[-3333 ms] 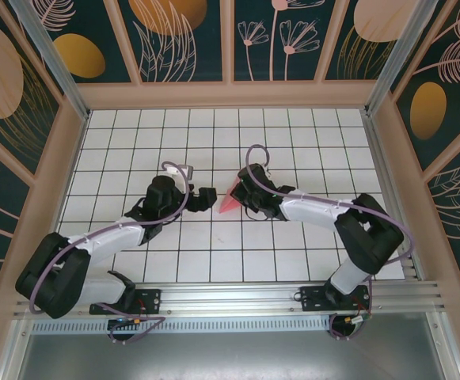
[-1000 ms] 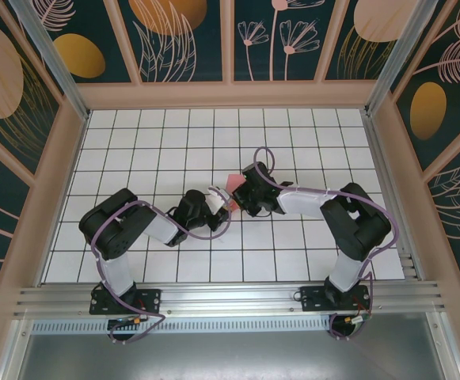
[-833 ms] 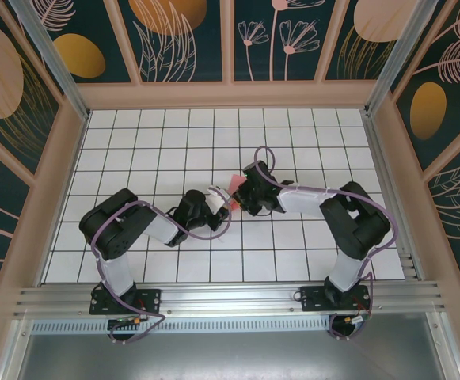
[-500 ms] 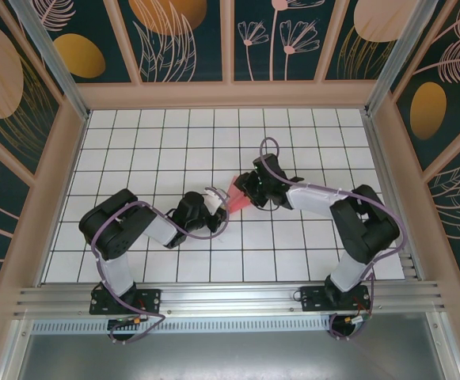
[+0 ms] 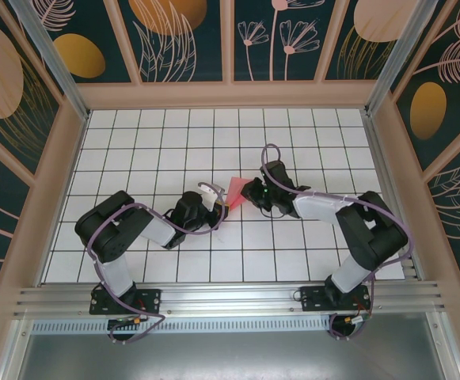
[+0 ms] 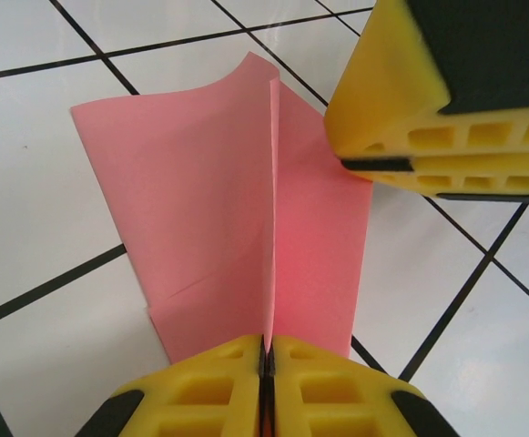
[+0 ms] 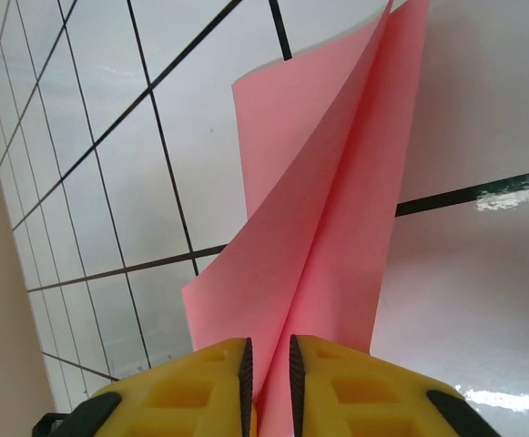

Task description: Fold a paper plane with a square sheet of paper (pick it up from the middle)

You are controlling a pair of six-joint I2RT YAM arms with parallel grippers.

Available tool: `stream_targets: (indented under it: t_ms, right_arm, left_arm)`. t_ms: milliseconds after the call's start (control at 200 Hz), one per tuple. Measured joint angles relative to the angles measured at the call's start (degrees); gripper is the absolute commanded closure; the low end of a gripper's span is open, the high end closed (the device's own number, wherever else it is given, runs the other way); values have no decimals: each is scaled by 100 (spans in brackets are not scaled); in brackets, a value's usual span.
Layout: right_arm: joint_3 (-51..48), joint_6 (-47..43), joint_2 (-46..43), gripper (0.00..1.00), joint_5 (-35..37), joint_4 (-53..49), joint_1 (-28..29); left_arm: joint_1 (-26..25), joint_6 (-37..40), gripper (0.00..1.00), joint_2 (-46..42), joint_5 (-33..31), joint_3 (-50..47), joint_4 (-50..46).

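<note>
Up close, only the left jaws pinch the paper plane [image 6: 211,214].

paper plane [image 5: 236,191] at centre of table [image 5: 134,142], left claw [image 5: 220,203] on its left, right claw [image 5: 249,191] on its right

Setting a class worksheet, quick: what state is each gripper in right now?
Left gripper: closed, holding the paper plane.
Right gripper: slightly open and closing, holding nothing.

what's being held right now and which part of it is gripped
Only the left hand holds the pink paper plane: the left hand pinches its upright centre ridge at one end, the right hand is at the paper with its fingers apart.
</note>
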Motion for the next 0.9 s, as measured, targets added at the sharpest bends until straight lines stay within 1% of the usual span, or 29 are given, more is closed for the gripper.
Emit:
stream_targets:
  t_ms: [105, 225, 285, 500, 681, 901]
  right_arm:
    - [92, -31, 170, 85, -37, -4, -2]
    - [197, -52, 291, 85, -83, 0, -7]
    - [203, -70, 321, 84, -111, 7, -7]
    - [203, -114, 463, 75, -284, 284, -24]
    - [203, -114, 610, 74, -420, 498, -48]
    - [203, -116, 774, 70, -474, 588, -50]
  left_arm:
    - [0, -59, 88, 0, 2, 0, 0]
    - [0, -107, 87, 0, 0, 0, 0]
    - [0, -125, 86, 0, 2, 0, 2]
    - [0, -205, 84, 0, 44, 0, -2]
    - [0, -315, 81, 17, 116, 22, -42]
    - [44, -503, 75, 68, 264, 192, -284]
